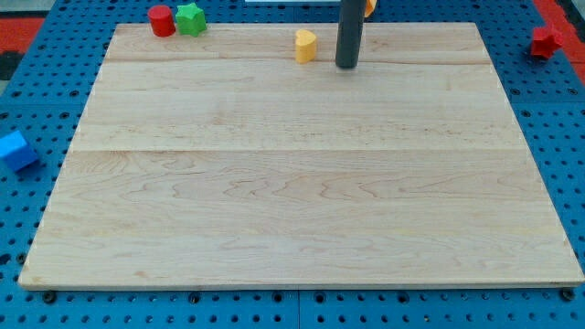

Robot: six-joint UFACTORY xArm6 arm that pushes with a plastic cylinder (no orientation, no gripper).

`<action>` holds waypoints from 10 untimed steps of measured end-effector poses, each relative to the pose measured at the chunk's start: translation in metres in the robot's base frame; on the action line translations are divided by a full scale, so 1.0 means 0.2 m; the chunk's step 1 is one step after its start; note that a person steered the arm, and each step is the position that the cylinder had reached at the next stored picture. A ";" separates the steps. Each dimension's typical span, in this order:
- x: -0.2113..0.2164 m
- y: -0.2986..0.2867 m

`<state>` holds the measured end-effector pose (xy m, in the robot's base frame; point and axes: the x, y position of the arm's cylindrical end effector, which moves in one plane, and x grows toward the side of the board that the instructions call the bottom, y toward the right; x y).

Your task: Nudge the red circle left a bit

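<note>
My tip [346, 66], a bare rod-end tool holding nothing, rests near the top edge of the pale wooden tabletop [302, 183], just right of the yellow block [305, 45]. The red circle [162, 20] sits far left, touching the green star-shaped block [190, 18].

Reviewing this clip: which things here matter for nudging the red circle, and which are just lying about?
Job:
red round block, top left
my tip, well to its right

Lying about:
green star-like block
yellow block
blue block, off board
red block, off board
</note>
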<state>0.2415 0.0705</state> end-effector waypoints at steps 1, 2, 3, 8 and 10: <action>-0.06 -0.33; 0.75 -0.29; 1.49 0.01; 1.13 -0.47; 1.24 -0.21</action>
<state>0.4899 0.0292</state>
